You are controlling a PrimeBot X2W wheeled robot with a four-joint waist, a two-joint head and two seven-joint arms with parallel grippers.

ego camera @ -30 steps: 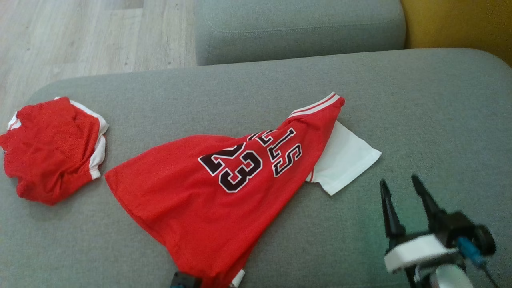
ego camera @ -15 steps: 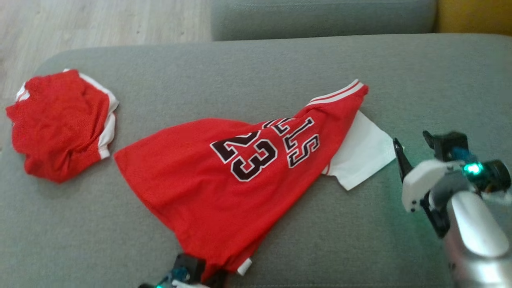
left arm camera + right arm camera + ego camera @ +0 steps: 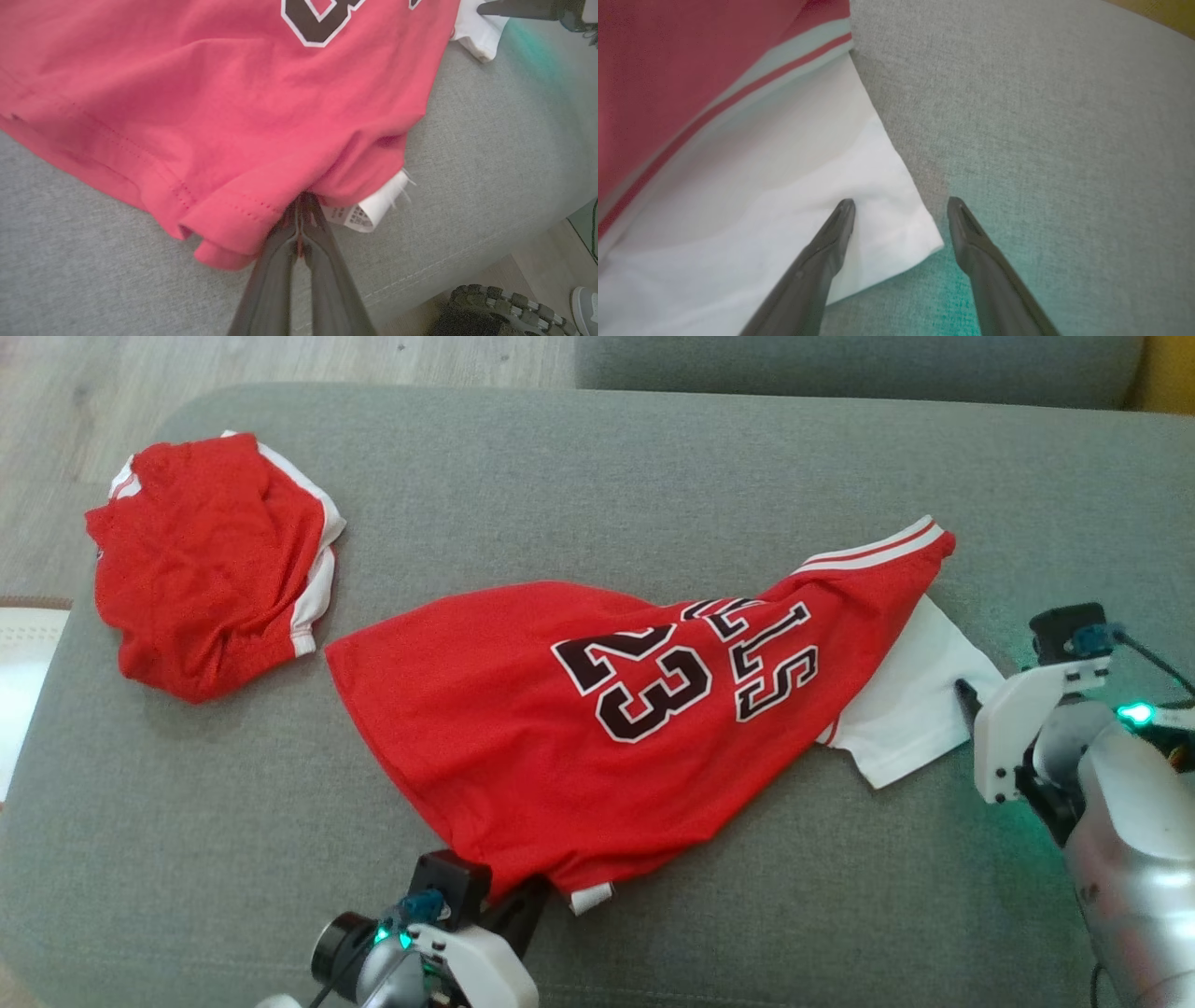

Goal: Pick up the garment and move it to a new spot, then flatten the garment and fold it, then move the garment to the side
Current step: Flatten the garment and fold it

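Note:
The garment [image 3: 560,728] is a red jersey with a black "23" and a white sleeve [image 3: 920,709]. It lies spread on the grey sofa seat [image 3: 653,457]. My left gripper [image 3: 537,893] is at the jersey's near hem and shut on it. In the left wrist view the fingers [image 3: 302,200] pinch the red hem [image 3: 224,219] beside a white label [image 3: 369,210]. My right gripper [image 3: 976,686] is at the sleeve's right corner. In the right wrist view this gripper [image 3: 901,207] is open, with one finger over the white sleeve [image 3: 761,196] and the other over bare cushion.
A second red garment [image 3: 210,560] with white trim lies bunched at the seat's far left. Wooden floor [image 3: 56,429] lies beyond the seat's left edge. Another grey cushion [image 3: 840,364] is at the back. A shoe [image 3: 584,303] and a dark treaded wheel [image 3: 490,308] are below the seat's front edge.
The head camera has shifted, so the whole scene sits differently. My right gripper has moved from the bare cushion to the white sleeve corner. The left gripper has closed fully on the hem.

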